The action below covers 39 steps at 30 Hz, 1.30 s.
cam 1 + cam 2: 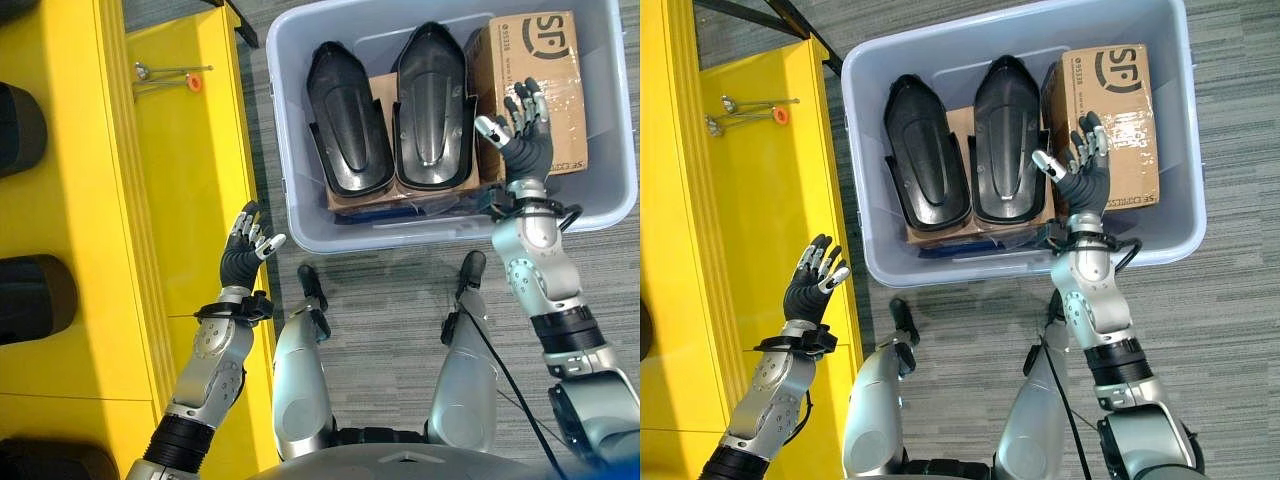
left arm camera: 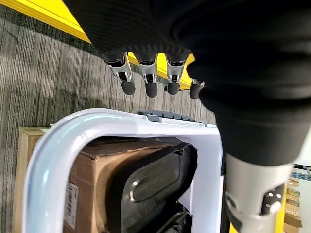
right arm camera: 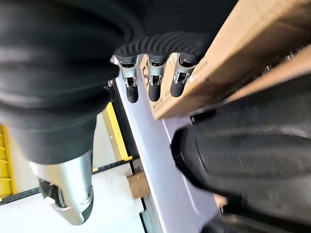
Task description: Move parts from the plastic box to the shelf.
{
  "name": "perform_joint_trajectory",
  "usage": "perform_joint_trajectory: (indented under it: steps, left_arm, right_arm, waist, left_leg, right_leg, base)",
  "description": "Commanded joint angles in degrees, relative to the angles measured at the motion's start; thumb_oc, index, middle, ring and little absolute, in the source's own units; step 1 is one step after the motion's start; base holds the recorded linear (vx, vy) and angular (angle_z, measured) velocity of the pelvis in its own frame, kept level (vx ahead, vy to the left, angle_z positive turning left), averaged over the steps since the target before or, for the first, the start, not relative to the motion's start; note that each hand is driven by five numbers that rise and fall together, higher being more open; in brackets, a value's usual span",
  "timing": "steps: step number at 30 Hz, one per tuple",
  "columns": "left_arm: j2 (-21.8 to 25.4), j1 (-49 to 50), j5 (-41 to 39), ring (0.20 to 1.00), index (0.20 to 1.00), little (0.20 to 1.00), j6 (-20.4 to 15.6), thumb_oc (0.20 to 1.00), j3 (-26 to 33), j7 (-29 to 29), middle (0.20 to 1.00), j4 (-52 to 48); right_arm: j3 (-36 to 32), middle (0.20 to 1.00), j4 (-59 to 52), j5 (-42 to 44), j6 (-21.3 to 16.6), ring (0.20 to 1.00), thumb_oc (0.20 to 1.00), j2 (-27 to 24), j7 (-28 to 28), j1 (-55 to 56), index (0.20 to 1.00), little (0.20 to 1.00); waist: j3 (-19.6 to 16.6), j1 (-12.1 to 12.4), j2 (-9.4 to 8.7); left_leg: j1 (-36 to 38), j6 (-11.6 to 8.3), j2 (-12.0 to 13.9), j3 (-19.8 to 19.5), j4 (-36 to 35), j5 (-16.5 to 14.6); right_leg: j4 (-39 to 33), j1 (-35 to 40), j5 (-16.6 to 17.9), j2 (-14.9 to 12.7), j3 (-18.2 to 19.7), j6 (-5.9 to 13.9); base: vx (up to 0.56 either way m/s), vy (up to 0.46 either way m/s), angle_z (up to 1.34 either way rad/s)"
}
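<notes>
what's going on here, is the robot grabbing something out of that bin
Not yet. The robot's right hand hovers open over the cardboard box inside the plastic box, beside two black parts that lie side by side. Its left hand is open and empty above the edge of the yellow shelf. Neither hand holds anything.

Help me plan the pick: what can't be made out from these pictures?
- What lies under the two black parts: eye views, the parts and brown cardboard cover the plastic box floor.
- Small metal tools on the yellow shelf: too small to identify.
- Dark objects: cut off by the left eye view's edge.
</notes>
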Motion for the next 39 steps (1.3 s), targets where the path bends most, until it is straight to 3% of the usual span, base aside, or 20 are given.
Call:
perform_joint_trajectory:
  steps: [1,15,39]
  left_arm:
    - [4.0,1.1,-0.6,1.0,1.0,1.0,-3.3,1.0,-1.1,0.8,1.0,-6.3]
    - [4.2,0.0,0.0,1.0,1.0,1.0,-3.5,1.0,-1.2,1.6,1.0,-6.1]
    - [3.9,0.1,-0.2,1.0,1.0,1.0,-3.7,1.0,-0.2,2.0,1.0,-6.4]
  right_arm:
    - [-2.4,1.0,-1.8,-2.7,-3.3,1.0,1.0,-0.9,-0.9,-2.6,1.0,1.0]
    - [-2.6,1.0,1.7,-4.2,-2.8,1.0,1.0,-0.5,-1.7,-3.7,1.0,1.0]
    - [0.2,1.0,-5.0,-7.2,-3.2,1.0,1.0,0.2,0.4,-4.8,1.0,1.0]
  waist:
    - [-0.7,0.7,0.34]
    - [0.6,0.7,0.23]
    - [0.7,1.1,-0.89]
  left_leg:
    - [-0.8,-1.7,2.7,0.4,-1.1,5.0]
    - [-3.7,-1.05,2.5,-0.5,0.6,4.2]
    - [-5.5,-1.03,2.8,-1.1,1.7,3.7]
  right_leg:
    - [13.0,-1.5,-8.4,-6.8,1.3,1.85]
    - [14.4,-4.1,-8.5,-6.7,1.8,1.5]
    - [15.8,-6.0,-9.0,-6.1,2.0,0.92]
  base:
    - [0.0,0.0,0.0]
    - [0.0,0.0,0.0]
    - [0.0,0.0,0.0]
